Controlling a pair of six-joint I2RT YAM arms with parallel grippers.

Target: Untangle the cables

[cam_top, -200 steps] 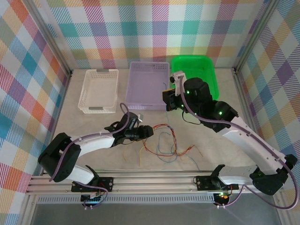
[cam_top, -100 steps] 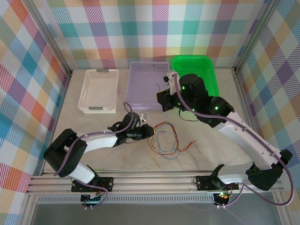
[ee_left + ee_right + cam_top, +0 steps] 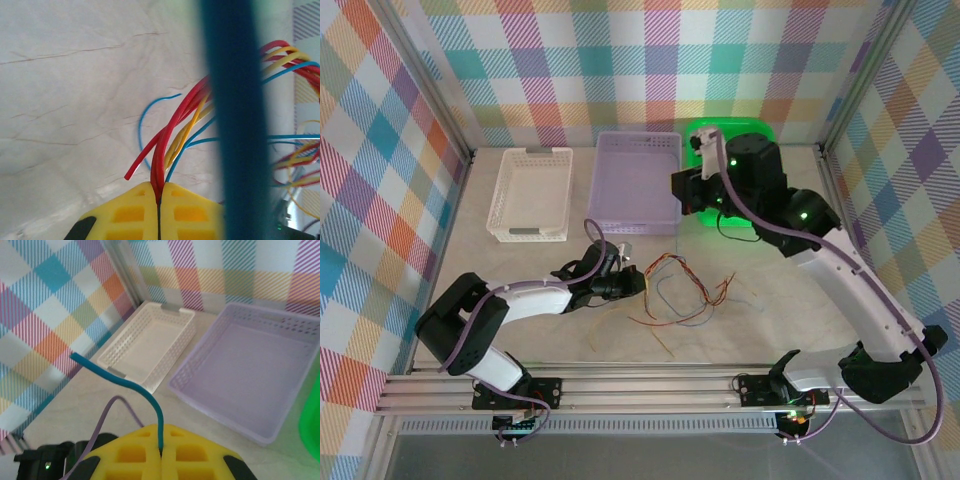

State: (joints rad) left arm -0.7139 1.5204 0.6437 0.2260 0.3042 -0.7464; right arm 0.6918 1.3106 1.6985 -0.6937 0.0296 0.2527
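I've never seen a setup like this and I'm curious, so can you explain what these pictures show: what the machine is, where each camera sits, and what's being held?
It is two robot arms bolted at the near edge of a table. The wide picture comes from a camera above and behind them. The two close-ups come from cameras on the wrists, looking past yellow fingers. On the table lies a loose tangle of thin coloured cables. Behind it stand a white basket, a purple basket and a green bin. The left gripper is shut on a red cable from the tangle. The right gripper, up near the baskets, is shut on a blue cable.
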